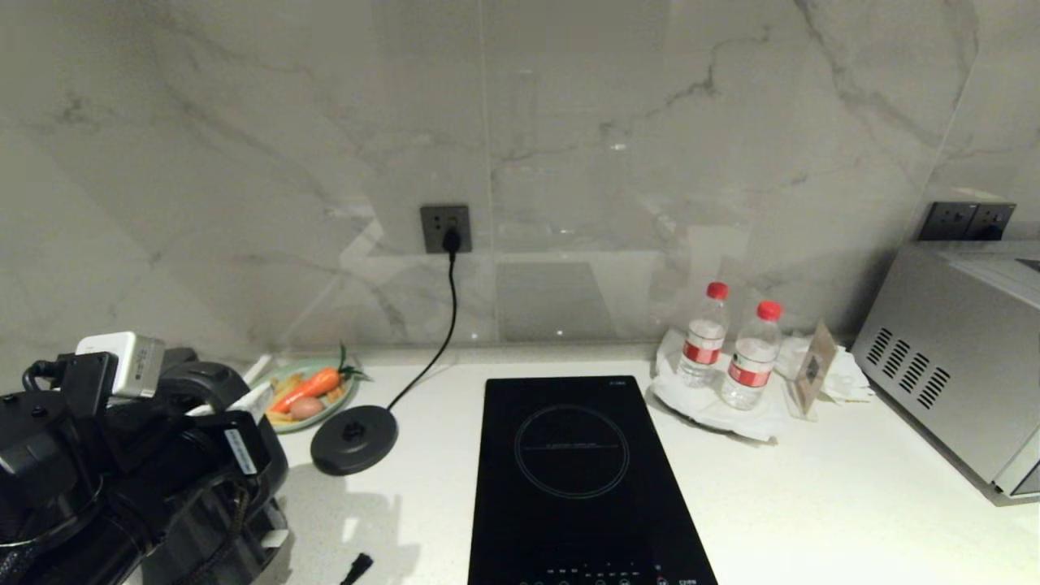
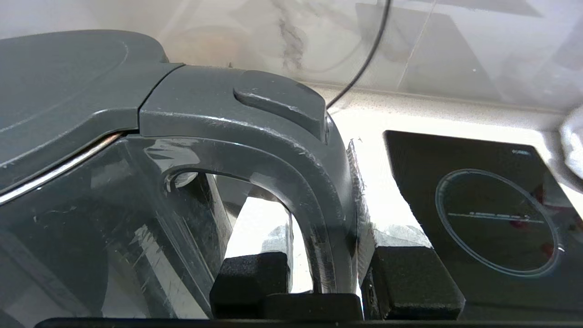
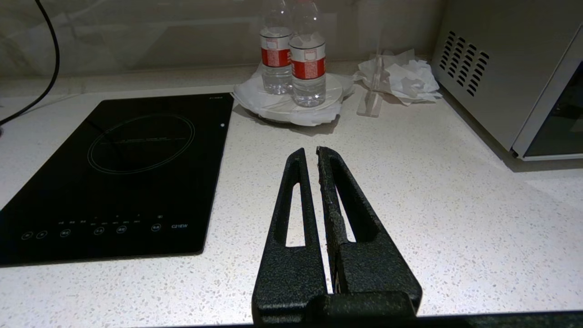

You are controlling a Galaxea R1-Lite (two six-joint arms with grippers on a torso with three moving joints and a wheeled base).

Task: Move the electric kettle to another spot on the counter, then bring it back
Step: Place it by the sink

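- Black and glossy, the electric kettle [image 2: 91, 191] sits at the far left of the desk [image 1: 812, 504], mostly hidden behind the left arm in the head view.
- The left tool [image 2: 328, 269] is clamped on the kettle's loop handle [image 2: 319, 182], one finger inside the loop and one outside.
- Just right of it, the round base disc [image 1: 354, 439] lies bare, its cord [image 1: 448, 309] running up to the wall socket [image 1: 445, 228]; a plate of vegetables [image 1: 313, 394] sits behind.
- The induction hob [image 1: 577, 479] fills the middle.
- Two water bottles [image 1: 731, 345] stand on a white plate [image 1: 699, 406].
- The right tool [image 3: 314, 155] hangs above bare desk, fingers almost together, gripping nothing.
- A steel oven [image 1: 959, 366] stands at the far right.
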